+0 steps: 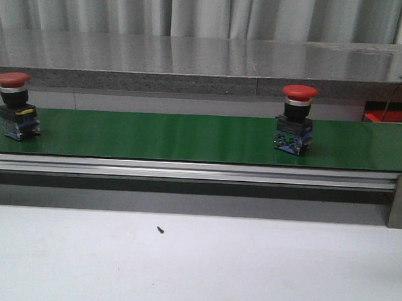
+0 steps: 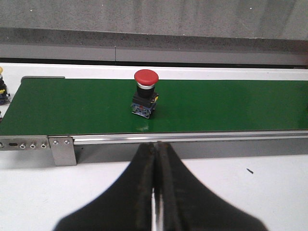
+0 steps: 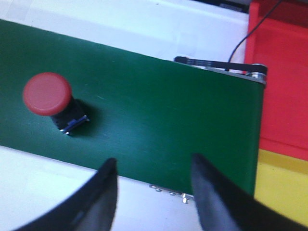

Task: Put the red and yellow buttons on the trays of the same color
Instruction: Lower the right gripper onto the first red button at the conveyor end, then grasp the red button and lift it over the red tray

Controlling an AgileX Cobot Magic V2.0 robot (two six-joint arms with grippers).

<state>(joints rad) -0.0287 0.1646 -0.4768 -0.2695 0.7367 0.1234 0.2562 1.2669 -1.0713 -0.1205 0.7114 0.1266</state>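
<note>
Two red mushroom buttons stand upright on the green conveyor belt point(image 1: 188, 138): one at the left point(image 1: 13, 107) and one at the right point(image 1: 297, 120). Only a bit of my right gripper shows in the front view. My left gripper point(image 2: 157, 145) is shut and empty, well above the white table in front of the belt, with the left red button point(image 2: 145, 94) straight beyond it. My right gripper point(image 3: 154, 162) is open and empty above the belt's near edge, with the right red button point(image 3: 48, 97) off to one side. The red tray point(image 3: 284, 72) and the yellow tray point(image 3: 281, 190) lie past the belt's end.
A button with a yellow cap point(image 2: 2, 89) is cut off at the edge of the left wrist view, beyond the belt's left end. The belt's aluminium rail point(image 1: 186, 170) runs along the front. A black cable point(image 3: 240, 43) lies by the red tray. A small dark speck point(image 1: 160, 229) sits on the white table.
</note>
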